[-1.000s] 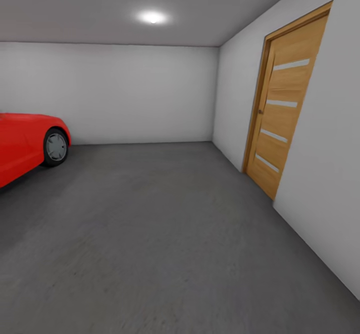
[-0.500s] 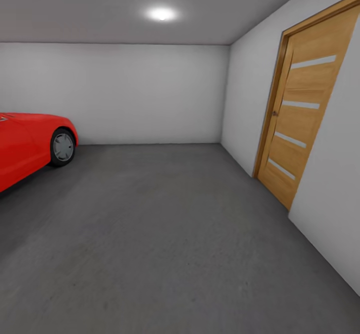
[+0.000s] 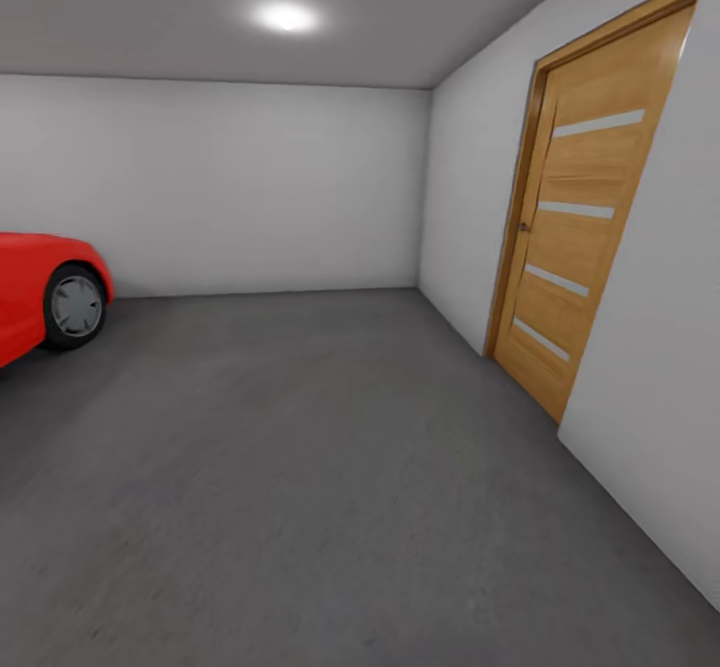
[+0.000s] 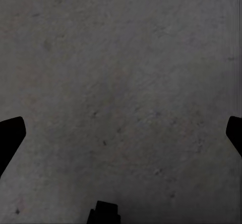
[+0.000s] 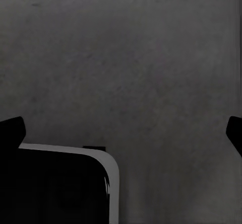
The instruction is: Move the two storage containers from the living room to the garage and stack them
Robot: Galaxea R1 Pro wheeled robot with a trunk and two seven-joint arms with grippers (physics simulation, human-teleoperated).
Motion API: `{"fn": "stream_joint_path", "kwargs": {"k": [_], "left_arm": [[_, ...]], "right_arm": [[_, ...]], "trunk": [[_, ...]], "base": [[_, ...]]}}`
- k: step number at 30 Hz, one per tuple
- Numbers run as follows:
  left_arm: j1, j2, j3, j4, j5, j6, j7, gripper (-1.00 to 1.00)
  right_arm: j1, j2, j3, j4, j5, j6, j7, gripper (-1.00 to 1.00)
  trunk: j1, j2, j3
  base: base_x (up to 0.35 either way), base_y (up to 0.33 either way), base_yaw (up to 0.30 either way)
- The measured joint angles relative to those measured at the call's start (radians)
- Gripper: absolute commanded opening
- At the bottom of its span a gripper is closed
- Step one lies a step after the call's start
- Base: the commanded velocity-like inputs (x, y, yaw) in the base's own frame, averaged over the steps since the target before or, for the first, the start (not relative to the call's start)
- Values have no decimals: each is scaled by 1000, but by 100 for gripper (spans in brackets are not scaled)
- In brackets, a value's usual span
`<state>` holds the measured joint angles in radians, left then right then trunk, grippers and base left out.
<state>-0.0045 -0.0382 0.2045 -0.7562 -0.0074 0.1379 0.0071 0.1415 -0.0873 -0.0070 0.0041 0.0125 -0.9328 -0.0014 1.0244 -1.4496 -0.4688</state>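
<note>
- The garage is seen from the head view: plain pale grey walls (image 3: 250, 182) fill the back and right of the frame, and a round ceiling light (image 3: 286, 16) glows at the upper centre.
- The dark grey speckled concrete floor (image 3: 320, 467) spreads over the lower half of the frame.
- An orange-brown wooden door with four frosted stripes (image 3: 580, 217) is set in the right wall, at the right of the frame; it stands shut in its frame.
- The front of a glossy red car (image 3: 40, 297) is cut off by the left edge at mid height, one grey-hubbed wheel resting on the floor.
- In the left wrist view, the left gripper (image 4: 121, 133) is shown spread wide, its dark fingertips (image 4: 10, 136) at the two side edges, with only concrete between them; nothing is held.
- In the right wrist view, the right gripper (image 5: 121, 131) is likewise spread wide and nothing is held; a dark, pale-edged part of the robot's body (image 5: 60, 183) lies in the lower left of that frame.
</note>
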Motion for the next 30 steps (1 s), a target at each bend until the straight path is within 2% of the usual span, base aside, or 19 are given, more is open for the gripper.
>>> {"fn": "stream_joint_path", "kwargs": {"k": [8,12,17,30], "left_arm": [[0,0,0,0,0,-2,1,100],[0,0,1,0,0,-5,1,100],[0,0,1,0,0,-3,0,100],[0,1,0,-1,0,1,0,100]], "right_arm": [[0,0,0,0,0,2,0,100],[0,0,0,0,1,2,0,100],[0,0,0,0,1,0,0,100],[0,0,0,0,0,0,0,100]], "trunk": [[0,0,0],[0,0,0],[0,0,0],[0,0,0]], "base": [[320,0,-11],[122,0,-57],[189,0,-238],[318,0,-274]]}}
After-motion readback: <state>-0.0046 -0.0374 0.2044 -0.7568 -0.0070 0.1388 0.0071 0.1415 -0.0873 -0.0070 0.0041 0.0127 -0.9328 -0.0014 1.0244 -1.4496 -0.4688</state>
